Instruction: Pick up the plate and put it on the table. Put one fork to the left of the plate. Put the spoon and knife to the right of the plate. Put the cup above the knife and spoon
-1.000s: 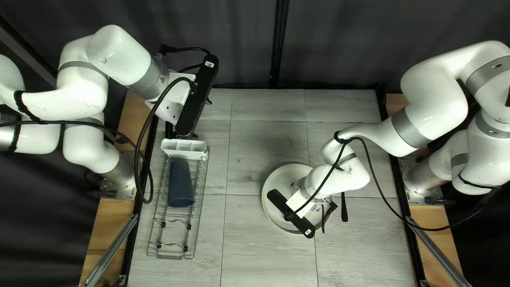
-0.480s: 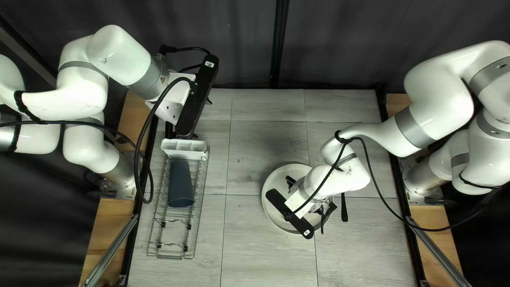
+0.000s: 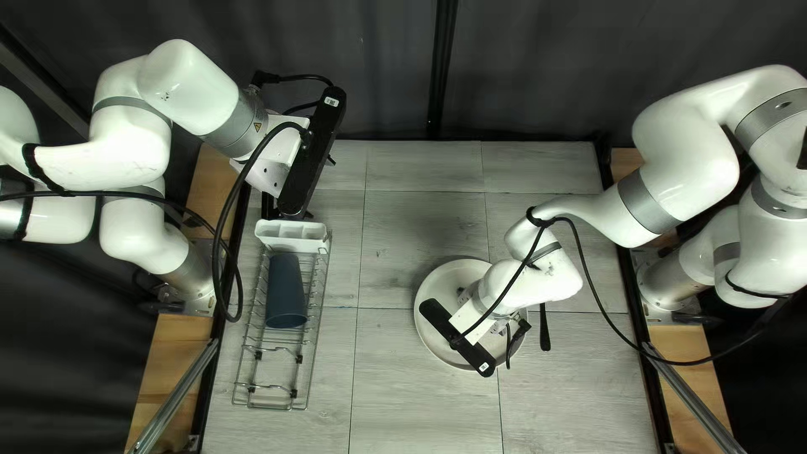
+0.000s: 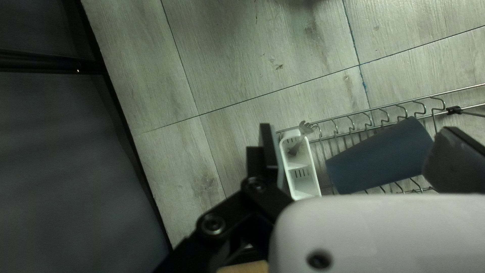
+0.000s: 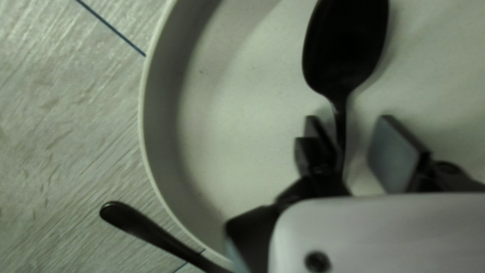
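At the right of the top left view, my right gripper (image 3: 502, 326) is over the white plate (image 3: 431, 290). In the right wrist view my right gripper (image 5: 353, 136) stands open; the black spoon (image 5: 345, 45) has its handle between the fingers, close to one of them. A dark utensil handle (image 3: 545, 329) rests outside the plate's right rim. My left gripper (image 3: 271, 206) hovers at the caddy's far end. The left wrist view shows my left gripper (image 4: 356, 146) wide open above the blue cup (image 4: 381, 156), which lies on its side, and a fork (image 4: 304, 128) in the white caddy (image 4: 298, 167).
A wire dish rack (image 3: 271, 370) stands at the left of the top left view, holding the cup and caddy. Black cables loop beside both arms. The dark curtain (image 3: 538, 67) hangs behind the table's far edge.
Over the plate, my right gripper's fingers spread about half a second ago and are now nearer each other. The right arm has shifted very slightly left. My left arm is unmoved.
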`<state>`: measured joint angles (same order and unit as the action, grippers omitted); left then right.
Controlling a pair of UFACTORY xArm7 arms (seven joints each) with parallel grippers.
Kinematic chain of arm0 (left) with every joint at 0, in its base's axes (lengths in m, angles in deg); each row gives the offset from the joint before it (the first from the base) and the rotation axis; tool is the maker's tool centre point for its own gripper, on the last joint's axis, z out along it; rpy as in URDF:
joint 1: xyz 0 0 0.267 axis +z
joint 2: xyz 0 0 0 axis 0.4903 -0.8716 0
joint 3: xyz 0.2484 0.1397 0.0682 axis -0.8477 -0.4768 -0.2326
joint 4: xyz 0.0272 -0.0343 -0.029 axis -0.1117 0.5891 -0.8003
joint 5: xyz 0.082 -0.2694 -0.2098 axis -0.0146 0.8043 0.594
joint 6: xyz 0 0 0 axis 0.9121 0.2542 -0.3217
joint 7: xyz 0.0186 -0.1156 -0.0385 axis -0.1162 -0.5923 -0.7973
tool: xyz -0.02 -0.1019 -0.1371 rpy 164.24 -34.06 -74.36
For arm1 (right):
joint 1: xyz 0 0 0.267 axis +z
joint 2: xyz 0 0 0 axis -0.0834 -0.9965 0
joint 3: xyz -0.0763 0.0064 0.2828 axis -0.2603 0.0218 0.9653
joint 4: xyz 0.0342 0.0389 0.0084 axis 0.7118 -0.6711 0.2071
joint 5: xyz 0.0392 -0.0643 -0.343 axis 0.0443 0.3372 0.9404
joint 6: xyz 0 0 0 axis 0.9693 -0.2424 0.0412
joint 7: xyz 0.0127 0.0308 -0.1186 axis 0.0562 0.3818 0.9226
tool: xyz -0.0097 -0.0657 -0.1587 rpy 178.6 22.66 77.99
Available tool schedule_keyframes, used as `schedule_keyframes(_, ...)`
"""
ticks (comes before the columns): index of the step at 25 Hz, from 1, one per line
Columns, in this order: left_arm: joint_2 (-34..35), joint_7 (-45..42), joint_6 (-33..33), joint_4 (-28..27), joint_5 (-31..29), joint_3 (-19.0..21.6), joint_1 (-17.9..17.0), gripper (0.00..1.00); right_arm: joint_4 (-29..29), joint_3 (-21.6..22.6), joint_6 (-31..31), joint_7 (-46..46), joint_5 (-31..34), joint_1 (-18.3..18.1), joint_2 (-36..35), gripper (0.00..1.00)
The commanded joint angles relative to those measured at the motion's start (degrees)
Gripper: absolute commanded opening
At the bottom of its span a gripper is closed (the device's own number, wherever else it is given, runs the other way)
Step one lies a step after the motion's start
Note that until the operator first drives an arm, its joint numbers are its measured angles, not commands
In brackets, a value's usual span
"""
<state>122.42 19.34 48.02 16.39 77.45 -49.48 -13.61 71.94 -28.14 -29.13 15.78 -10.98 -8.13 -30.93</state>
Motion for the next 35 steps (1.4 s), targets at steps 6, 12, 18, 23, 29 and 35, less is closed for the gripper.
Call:
schedule_keyframes(6,0.0,0.0,0.0,0.0,0.0,0.0,0.0,1.0,-0.84,2.91,-8.1,0.66,-5.51,0.74,9.89,0.0)
schedule_keyframes(12,0.0,0.0,0.0,0.0,0.0,0.0,0.0,1.0,0.77,3.07,-11.66,-3.0,-4.37,1.66,9.92,1.0)
schedule_keyframes(18,0.0,0.0,0.0,0.0,0.0,0.0,0.0,1.0,2.67,0.68,-7.81,-5.67,-0.43,1.71,1.83,1.0)
schedule_keyframes(23,0.0,0.0,0.0,0.0,0.0,0.0,0.0,1.0,4.36,-0.23,-7.35,-6.48,0.44,1.97,-1.84,1.0)
schedule_keyframes(29,0.0,0.0,0.0,0.0,0.0,0.0,0.0,1.0,2.86,-0.26,-5.65,-7.15,0.47,1.97,-1.92,0.7)
schedule_keyframes(35,0.0,0.0,0.0,0.0,0.0,0.0,0.0,1.0,0.52,-0.24,-3.82,-7.6,0.49,1.74,-0.48,0.0)
